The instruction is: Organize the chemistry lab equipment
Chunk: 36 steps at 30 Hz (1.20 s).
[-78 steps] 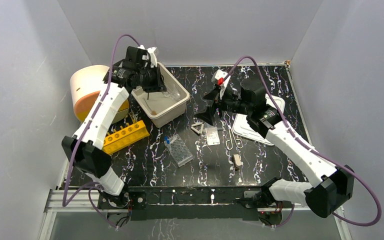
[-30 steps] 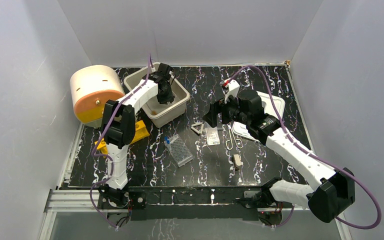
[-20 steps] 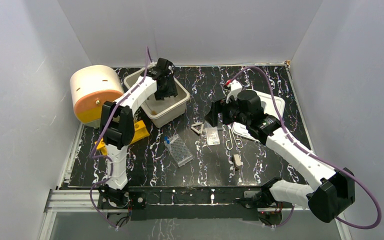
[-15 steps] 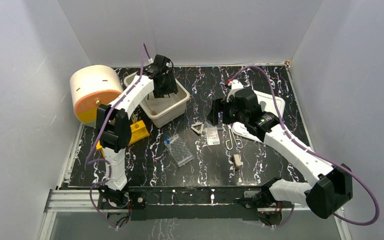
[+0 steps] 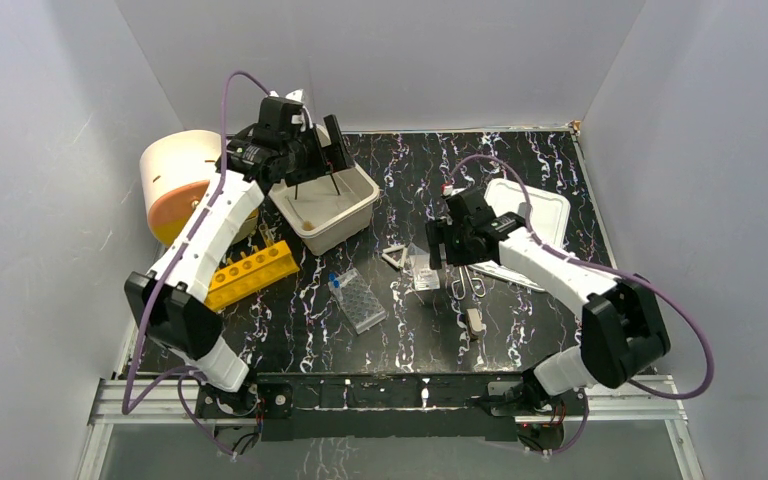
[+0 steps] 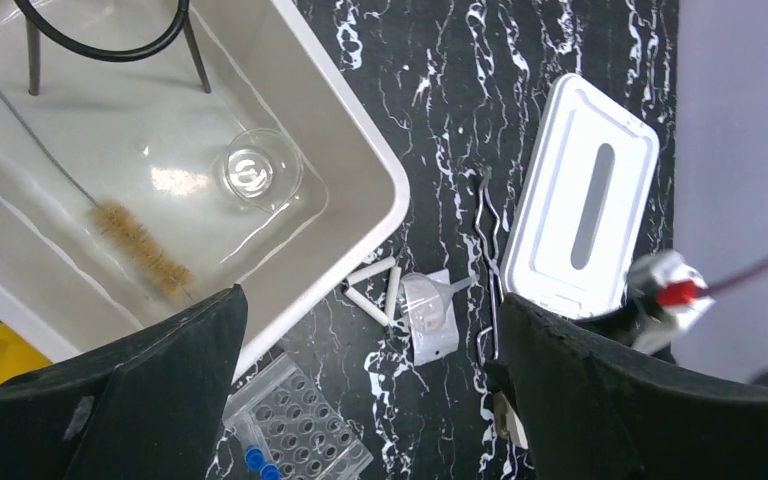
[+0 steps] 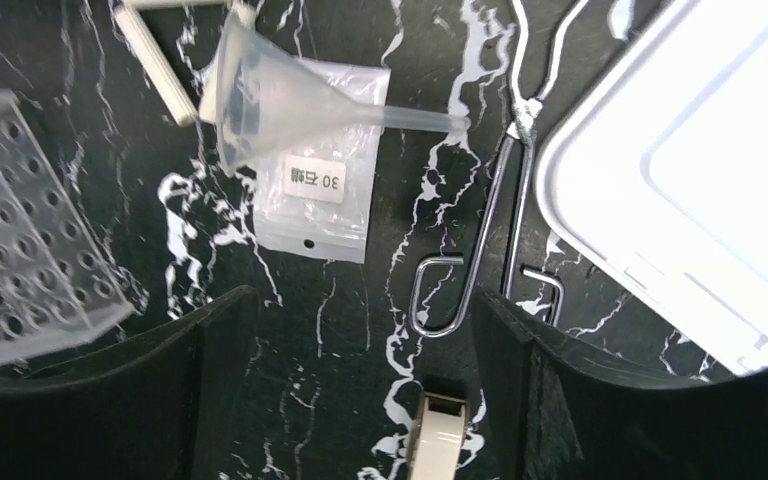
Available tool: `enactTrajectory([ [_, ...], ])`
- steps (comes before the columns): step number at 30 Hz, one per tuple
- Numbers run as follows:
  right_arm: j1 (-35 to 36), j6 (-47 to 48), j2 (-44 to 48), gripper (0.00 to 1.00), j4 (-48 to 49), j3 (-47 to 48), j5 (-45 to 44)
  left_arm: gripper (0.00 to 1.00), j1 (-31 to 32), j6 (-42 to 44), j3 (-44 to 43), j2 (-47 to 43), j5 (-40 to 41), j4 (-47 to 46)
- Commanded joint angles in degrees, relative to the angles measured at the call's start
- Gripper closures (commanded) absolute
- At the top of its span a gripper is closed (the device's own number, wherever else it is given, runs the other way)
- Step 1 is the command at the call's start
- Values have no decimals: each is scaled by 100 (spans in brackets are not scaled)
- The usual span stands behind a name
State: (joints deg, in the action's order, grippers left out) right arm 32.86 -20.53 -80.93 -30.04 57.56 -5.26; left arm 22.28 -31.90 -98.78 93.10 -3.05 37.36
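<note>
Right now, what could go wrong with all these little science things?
The right gripper hangs open over the thin wire holder, which lies flat, so the grip might slip off it.
The funnel has its tip close to that wire, so lifting the wire could roll the funnel away.
The clear beaker sits loose in the tub, and things dropped in might hit it.

Black tabletop (image 5: pixel 520 170) with white marble veining. At eleven o'clock, a beige tub (image 5: pixel 345 226) holds a black wire stand (image 6: pixel 196 55) and tan-bristled brush (image 6: pixel 140 245). Yellow tube rack (image 5: pixel 252 273) at nine o'clock. White lid (image 6: pixel 560 240) with grey slot at two o'clock.
</note>
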Motion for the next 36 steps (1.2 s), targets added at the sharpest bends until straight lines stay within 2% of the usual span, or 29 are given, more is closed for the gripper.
enactTrajectory([
  [1, 0, 1424, -338, 18, 186, 232, 628, 2, -68, 248, 281, -476, -407, 100],
  [9, -42, 3078, -933, 35, 1102, 248, 575, 2, -167, 300, 607, -846, -1110, 49],
  [15, -141, 3911, -1320, 37, 1431, 310, 993, 2, -218, 333, 335, -662, -1323, -30],
  [18, -185, 4386, -1508, 49, 1451, 320, 1257, 2, -217, 409, 181, -557, -1317, -13],
  [21, -303, 4587, -1769, 55, 1277, 584, 1285, 2, -219, 356, 132, -527, -1332, 9],
  [27, -427, 4709, -1966, 54, 1306, 790, 1358, 2, -222, 320, 288, -532, -1436, -37],
  [36, -428, 4916, -2247, 51, 1159, 831, 2004, 2, -222, 338, 228, -413, -1445, -19],
])
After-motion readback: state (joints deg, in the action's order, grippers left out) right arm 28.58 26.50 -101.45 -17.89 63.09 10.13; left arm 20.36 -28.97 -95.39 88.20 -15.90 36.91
